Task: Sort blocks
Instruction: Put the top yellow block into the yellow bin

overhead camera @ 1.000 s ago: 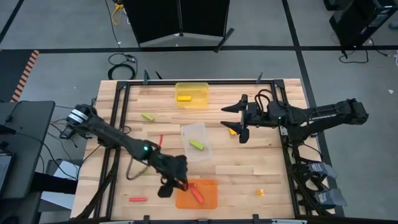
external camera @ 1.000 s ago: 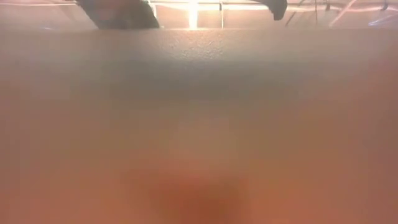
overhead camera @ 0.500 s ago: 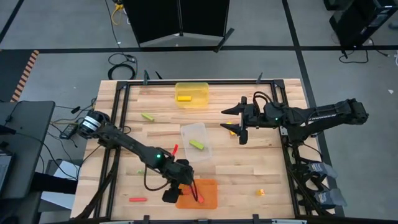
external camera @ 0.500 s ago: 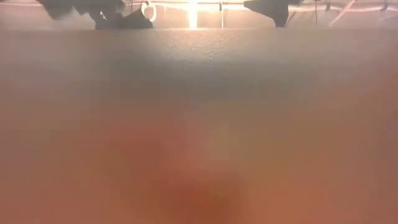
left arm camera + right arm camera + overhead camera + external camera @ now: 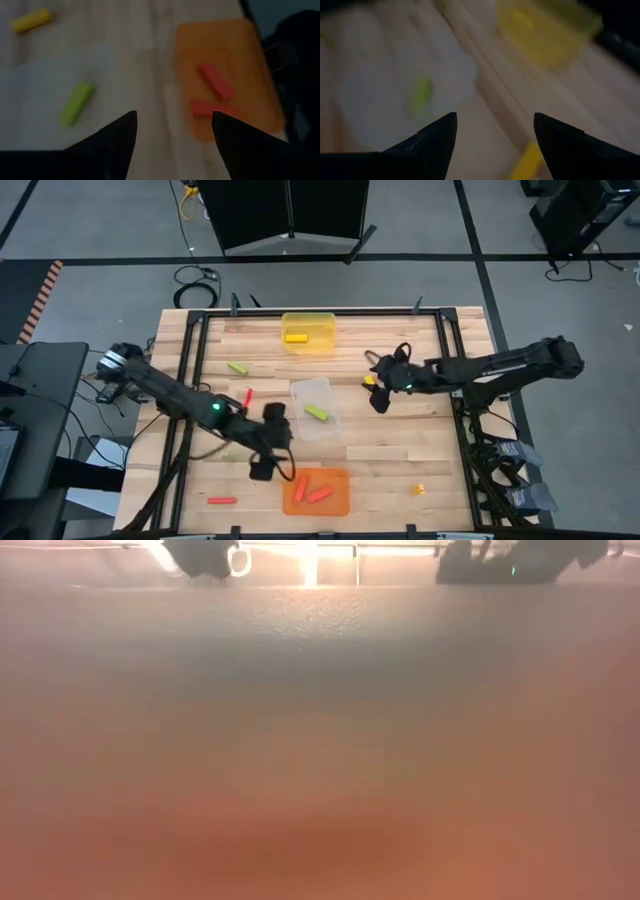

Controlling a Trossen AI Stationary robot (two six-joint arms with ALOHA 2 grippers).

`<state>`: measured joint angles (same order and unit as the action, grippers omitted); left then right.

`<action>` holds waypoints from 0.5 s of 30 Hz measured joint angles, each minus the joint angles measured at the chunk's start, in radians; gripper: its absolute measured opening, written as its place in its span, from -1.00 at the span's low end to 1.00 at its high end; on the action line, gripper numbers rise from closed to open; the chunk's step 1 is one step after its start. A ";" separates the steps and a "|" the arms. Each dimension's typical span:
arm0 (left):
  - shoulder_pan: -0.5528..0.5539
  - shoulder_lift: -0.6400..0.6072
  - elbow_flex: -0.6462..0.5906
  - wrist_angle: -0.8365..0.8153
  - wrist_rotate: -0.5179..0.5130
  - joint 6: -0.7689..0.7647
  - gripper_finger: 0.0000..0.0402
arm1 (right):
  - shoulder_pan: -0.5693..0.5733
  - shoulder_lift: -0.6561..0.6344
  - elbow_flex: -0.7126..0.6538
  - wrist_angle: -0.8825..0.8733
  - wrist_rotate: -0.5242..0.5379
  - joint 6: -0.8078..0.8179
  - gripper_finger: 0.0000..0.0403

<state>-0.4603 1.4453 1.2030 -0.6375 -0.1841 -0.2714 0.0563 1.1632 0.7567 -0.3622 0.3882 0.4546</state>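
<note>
My left gripper (image 5: pixel 275 445) hangs open between the clear tray (image 5: pixel 312 406) and the orange tray (image 5: pixel 317 492), holding nothing. Two red blocks (image 5: pixel 215 80) (image 5: pixel 209 108) lie flat in the orange tray (image 5: pixel 235 60). A lime green block (image 5: pixel 76 103) lies in the clear tray. My right gripper (image 5: pixel 376 392) is open, tipped down over a yellow block (image 5: pixel 369 380) on the table; that block (image 5: pixel 527 160) shows ahead between its fingers. Another yellow block (image 5: pixel 294 337) lies in the yellow tray (image 5: pixel 308 330).
Loose on the wood lie a red block (image 5: pixel 248 397), a red block (image 5: pixel 222 501) near the front edge, a green block (image 5: pixel 237 367) and a small yellow piece (image 5: pixel 420 489). A blurred orange surface (image 5: pixel 320 760) fills most of the low view.
My left gripper has opened over the orange tray and let go of a red block, which now lies in the tray beside the other one. It has then drawn back toward the table's left and far side. My right gripper has tipped down toward the yellow block.
</note>
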 joint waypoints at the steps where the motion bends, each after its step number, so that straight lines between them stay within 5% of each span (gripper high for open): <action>1: 0.000 -0.029 -0.019 -0.008 -0.016 -0.008 0.29 | 0.000 0.023 0.000 -0.026 0.010 0.031 0.37; 15: -0.052 -0.537 -0.427 0.233 -0.228 -0.140 0.21 | -0.115 0.335 0.000 -0.106 -0.063 0.187 0.45</action>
<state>-0.5122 0.9088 0.7762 -0.4045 -0.4116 -0.4112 -0.0592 1.4984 0.7570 -0.4681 0.3249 0.6415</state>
